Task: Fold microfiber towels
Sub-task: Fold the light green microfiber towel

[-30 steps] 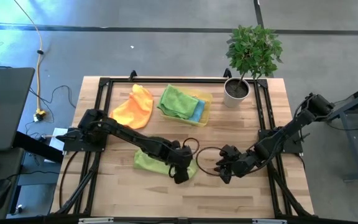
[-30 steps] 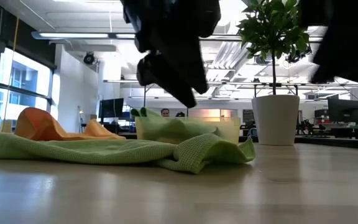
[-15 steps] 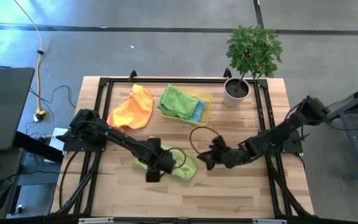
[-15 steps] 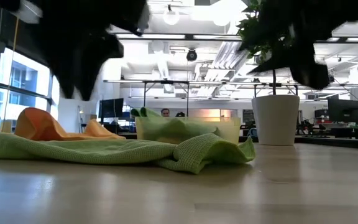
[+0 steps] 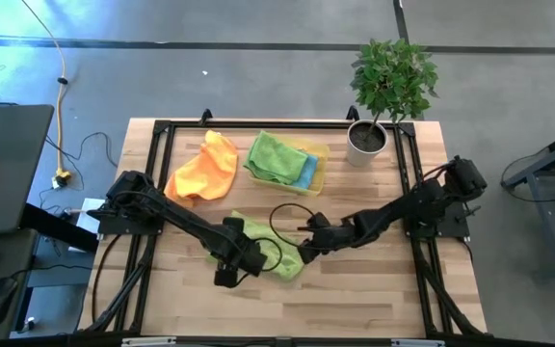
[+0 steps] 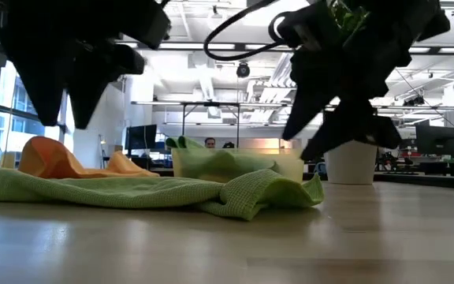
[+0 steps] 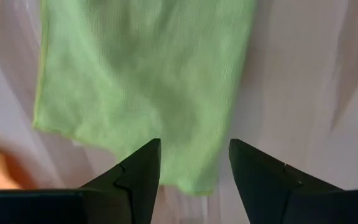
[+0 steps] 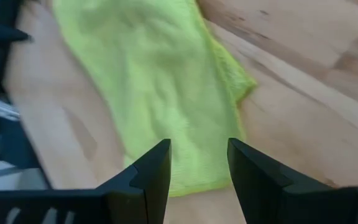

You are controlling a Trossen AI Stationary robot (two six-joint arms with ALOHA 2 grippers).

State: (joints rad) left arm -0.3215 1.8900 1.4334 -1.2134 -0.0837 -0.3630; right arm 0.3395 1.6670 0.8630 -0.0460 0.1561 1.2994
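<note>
Two pincers, left (image 5: 227, 277) and right (image 5: 305, 248), hover with fingers apart over one green towel (image 5: 276, 249) at lower centre of the bench (image 5: 374, 299). One orange towel (image 5: 205, 169) lies upper left; one tray (image 5: 318, 172) holds one green towel (image 5: 273, 157) and one blue (image 5: 306, 172).

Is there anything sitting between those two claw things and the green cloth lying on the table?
Nothing visible. Both open end effectors, left and right, hang directly over the light green towel, at opposite ends, with only air between them and the cloth.
</note>
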